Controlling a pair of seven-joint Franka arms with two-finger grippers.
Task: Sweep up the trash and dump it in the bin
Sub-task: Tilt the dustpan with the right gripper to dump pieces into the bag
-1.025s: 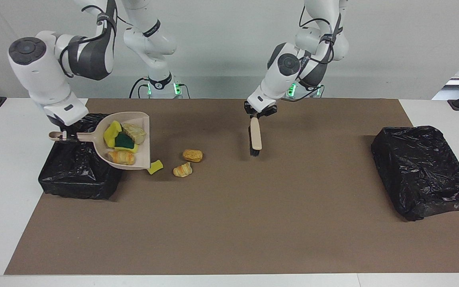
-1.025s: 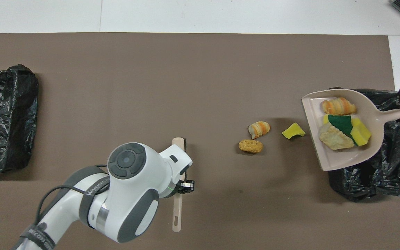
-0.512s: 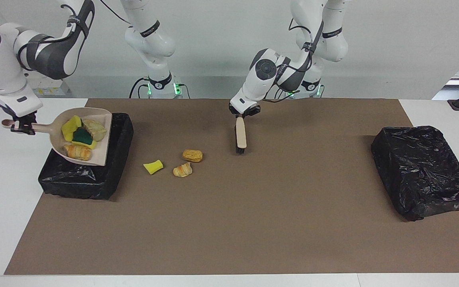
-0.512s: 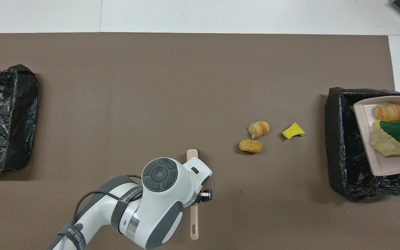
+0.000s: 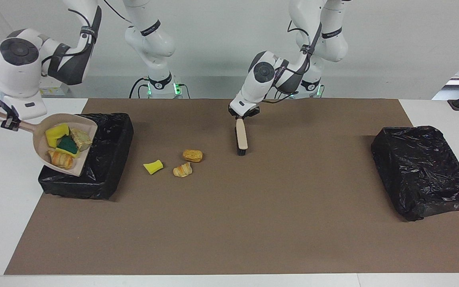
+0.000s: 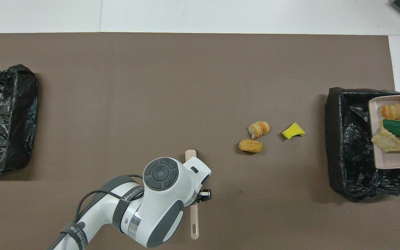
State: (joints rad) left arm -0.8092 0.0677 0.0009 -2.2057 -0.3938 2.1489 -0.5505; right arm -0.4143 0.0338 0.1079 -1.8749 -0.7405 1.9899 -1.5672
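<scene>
- Tipping the beige plastic dustpan (image 5: 67, 144), my right gripper (image 5: 5, 119) pinches its handle over the black-bagged bin (image 5: 106, 167) at the table's right-arm end, so four scraps (image 5: 64, 145) slide in.
- Left gripper (image 5: 242, 116) grips the beige brush (image 5: 241, 135), parked bristles-down mid-mat, ready for three scraps (image 5: 173, 163) between brush and bin.

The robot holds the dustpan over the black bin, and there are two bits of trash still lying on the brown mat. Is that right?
Not quite: three bits lie on the brown mat, not two: a yellow sponge piece, a croissant chunk and a peanut. The facing view shows them. The dustpan is over the black bin.
</scene>
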